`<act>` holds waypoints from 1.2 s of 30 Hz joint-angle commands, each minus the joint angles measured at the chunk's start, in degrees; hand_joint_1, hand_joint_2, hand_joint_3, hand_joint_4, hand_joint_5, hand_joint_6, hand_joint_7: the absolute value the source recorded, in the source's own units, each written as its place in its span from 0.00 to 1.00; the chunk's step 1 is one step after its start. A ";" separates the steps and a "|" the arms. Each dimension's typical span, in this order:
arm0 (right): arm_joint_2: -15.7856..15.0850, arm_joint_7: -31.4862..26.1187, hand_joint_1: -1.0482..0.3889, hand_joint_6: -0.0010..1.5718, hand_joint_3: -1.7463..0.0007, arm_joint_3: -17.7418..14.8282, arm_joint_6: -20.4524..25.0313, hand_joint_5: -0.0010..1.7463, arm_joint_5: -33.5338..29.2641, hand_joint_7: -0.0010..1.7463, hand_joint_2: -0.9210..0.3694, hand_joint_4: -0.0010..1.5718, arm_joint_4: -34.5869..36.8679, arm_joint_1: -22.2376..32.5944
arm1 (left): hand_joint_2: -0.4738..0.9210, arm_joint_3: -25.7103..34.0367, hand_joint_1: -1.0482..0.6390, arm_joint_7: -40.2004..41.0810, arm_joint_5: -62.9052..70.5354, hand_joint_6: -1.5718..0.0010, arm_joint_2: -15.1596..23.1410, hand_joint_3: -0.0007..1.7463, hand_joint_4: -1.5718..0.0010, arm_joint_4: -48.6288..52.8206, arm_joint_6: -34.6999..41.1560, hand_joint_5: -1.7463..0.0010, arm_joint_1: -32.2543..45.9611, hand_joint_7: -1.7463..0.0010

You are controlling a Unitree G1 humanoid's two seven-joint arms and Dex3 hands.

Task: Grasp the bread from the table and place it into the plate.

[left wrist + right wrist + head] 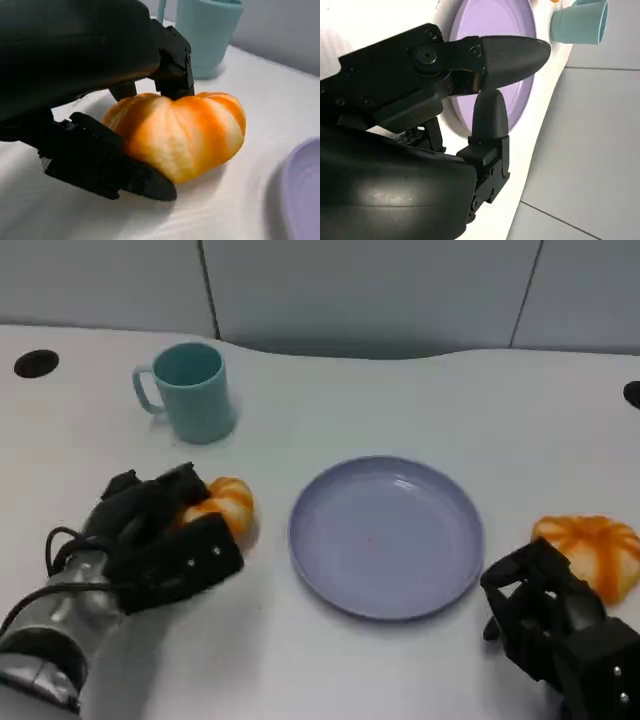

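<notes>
An orange-and-cream striped bread roll (228,502) lies on the white table, left of the lilac plate (385,535). My left hand (160,540) grips it: in the left wrist view the fingers (172,65) press on the top of the bread (185,135) and the thumb (105,167) lies against its near side, low at the table. The bread still rests on the table. The plate has nothing in it. My right hand (560,625) sits at the lower right with its fingers (505,52) together and holds nothing.
A second striped roll (595,552) lies right of the plate, just beyond my right hand. A teal mug (190,390) stands behind the left roll. The table's back edge meets a grey wall; dark holes sit at the far left (36,363) and right edge.
</notes>
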 commanded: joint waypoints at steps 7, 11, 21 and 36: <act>-0.27 -0.81 0.53 0.24 0.75 0.24 0.06 1.00 -0.74 1.00 0.00 0.41 0.37 -0.33 | 0.81 12.70 0.48 -19.98 -18.13 0.61 -0.73 0.33 0.49 -9.88 -9.50 0.00 -0.22 0.00; 0.33 -1.43 0.55 0.23 0.75 0.60 4.11 1.00 -1.47 0.99 0.00 0.40 -2.46 -0.01 | 0.84 11.02 0.49 -21.27 -16.81 0.62 -2.57 0.28 0.49 -13.78 -13.69 0.00 -1.55 0.00; 0.09 -1.44 0.56 0.23 0.76 1.00 7.73 1.00 -1.33 1.00 0.00 0.40 -4.91 0.27 | 0.83 2.90 0.50 -17.62 -7.73 0.57 -10.23 0.24 0.44 -10.76 -10.78 0.00 -8.01 0.00; -1.68 -0.53 0.56 0.22 0.75 0.54 7.36 1.00 -1.52 0.99 0.00 0.38 -4.46 0.24 | 0.85 -9.80 0.44 -11.24 6.53 0.71 -15.92 0.19 0.60 -2.28 0.12 0.00 -12.86 0.01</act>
